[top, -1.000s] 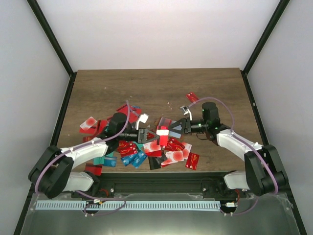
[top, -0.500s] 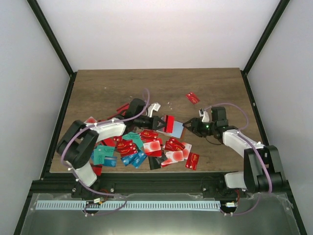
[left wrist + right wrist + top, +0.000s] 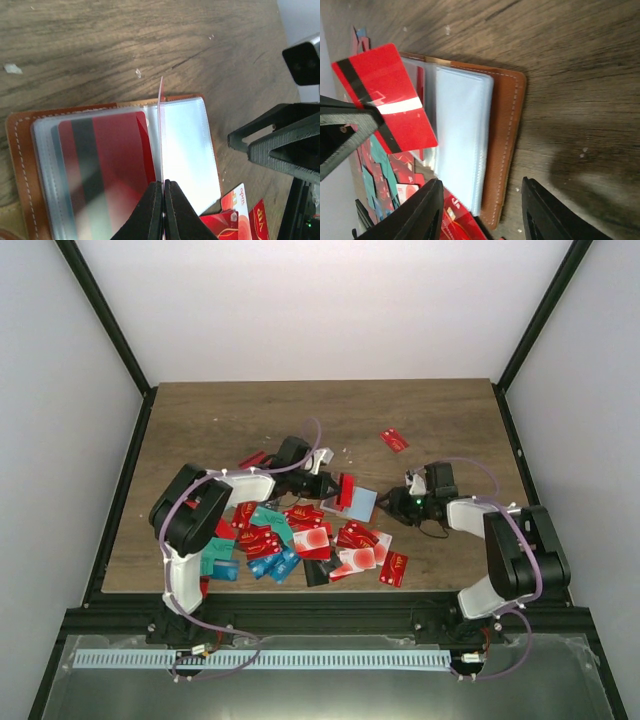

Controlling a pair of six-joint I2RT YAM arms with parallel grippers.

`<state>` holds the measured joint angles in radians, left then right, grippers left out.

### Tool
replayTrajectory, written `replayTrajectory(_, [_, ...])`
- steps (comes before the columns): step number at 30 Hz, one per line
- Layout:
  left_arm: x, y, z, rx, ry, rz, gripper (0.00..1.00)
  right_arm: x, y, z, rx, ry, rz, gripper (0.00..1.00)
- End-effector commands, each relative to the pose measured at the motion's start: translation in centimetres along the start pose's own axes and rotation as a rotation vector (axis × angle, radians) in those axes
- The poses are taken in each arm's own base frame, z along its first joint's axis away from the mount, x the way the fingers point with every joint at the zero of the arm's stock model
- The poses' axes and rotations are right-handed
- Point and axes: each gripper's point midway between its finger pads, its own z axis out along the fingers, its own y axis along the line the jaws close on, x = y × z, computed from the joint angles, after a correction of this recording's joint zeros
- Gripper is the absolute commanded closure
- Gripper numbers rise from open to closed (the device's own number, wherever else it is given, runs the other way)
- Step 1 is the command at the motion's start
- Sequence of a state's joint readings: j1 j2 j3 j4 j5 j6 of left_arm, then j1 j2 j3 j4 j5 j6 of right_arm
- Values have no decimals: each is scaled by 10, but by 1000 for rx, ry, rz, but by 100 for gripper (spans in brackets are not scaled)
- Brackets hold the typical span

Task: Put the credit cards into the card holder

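Note:
The card holder (image 3: 362, 503) lies open on the table, brown outside with pale blue sleeves. My left gripper (image 3: 333, 488) is shut on a red credit card (image 3: 346, 492) and holds it on edge over the holder's middle. In the left wrist view the gripper (image 3: 163, 184) pinches that card (image 3: 161, 135) edge-on above the holder (image 3: 20, 165), whose left sleeve holds a red card (image 3: 107, 165). My right gripper (image 3: 395, 505) is open and empty, just right of the holder. In the right wrist view its fingers (image 3: 432, 210) straddle the holder's brown edge (image 3: 507, 145), and the held card (image 3: 390, 95) shows.
A pile of loose credit cards (image 3: 300, 540), red, teal and blue, lies in front of the left arm. One red card (image 3: 393, 440) lies alone further back, another (image 3: 393, 568) near the front edge. Bare wood lies at the back of the table.
My left gripper has carried the red card from over the pile back and right to above the open holder. My right gripper has drawn back a little to the right.

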<state>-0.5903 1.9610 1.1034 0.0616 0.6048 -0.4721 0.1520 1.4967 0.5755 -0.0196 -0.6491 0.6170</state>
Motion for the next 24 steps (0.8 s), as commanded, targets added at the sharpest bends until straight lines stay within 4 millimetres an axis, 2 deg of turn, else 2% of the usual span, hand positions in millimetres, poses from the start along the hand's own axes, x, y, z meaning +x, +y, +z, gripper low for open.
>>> replayTrajectory(1, [-12,6,2,-22,-18,24,96,-12,3,5,-24,-16,-23,56])
replayTrajectory(9, [-11,14,4,-39,-10,19,96,-9,-3,14,-32,11,-7,58])
replayTrajectory(24, [-1,-4,10,92,34,-40,96,-5,-11,24,-41,37,21,64])
